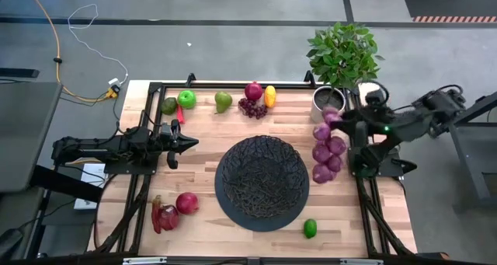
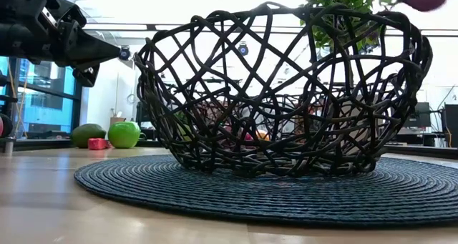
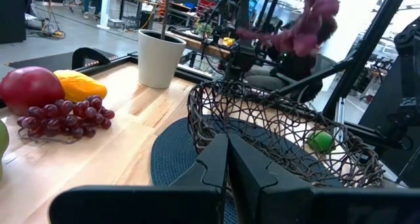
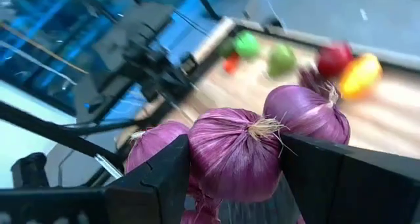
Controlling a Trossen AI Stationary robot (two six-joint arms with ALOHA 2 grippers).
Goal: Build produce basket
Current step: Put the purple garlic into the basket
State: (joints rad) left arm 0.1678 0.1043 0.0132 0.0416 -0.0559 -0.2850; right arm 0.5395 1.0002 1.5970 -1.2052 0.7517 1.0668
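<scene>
- Grey floor surrounds a pale wooden desk (image 1: 202, 141); yellow cable (image 1: 46, 40) and white cable (image 1: 89, 20) trail across the floor at far left.
- One basket (image 1: 262, 177), black woven wire, empty, sits mid-desk on one dark round mat (image 1: 233, 210).
- One potted plant (image 1: 342, 55) in a pale pot stands at the far right corner, just behind the right arm.
- One string of red onions (image 1: 329, 144), about five bulbs, hangs beside the basket's right rim, clamped in the right tool (image 4: 236, 161).
- Left tool (image 1: 190, 143), fingers together and holding nothing, hovers left of the basket.
- Far edge row: one avocado (image 1: 168, 105), one green apple (image 1: 186, 99), one pear (image 1: 223, 102), one red fruit (image 1: 253, 91), one grape bunch (image 1: 251, 107), one yellow-orange fruit (image 1: 269, 95).
- Near edge: one red apple (image 1: 186, 202), one red pepper (image 1: 165, 216), one lime (image 1: 310, 228).
</scene>
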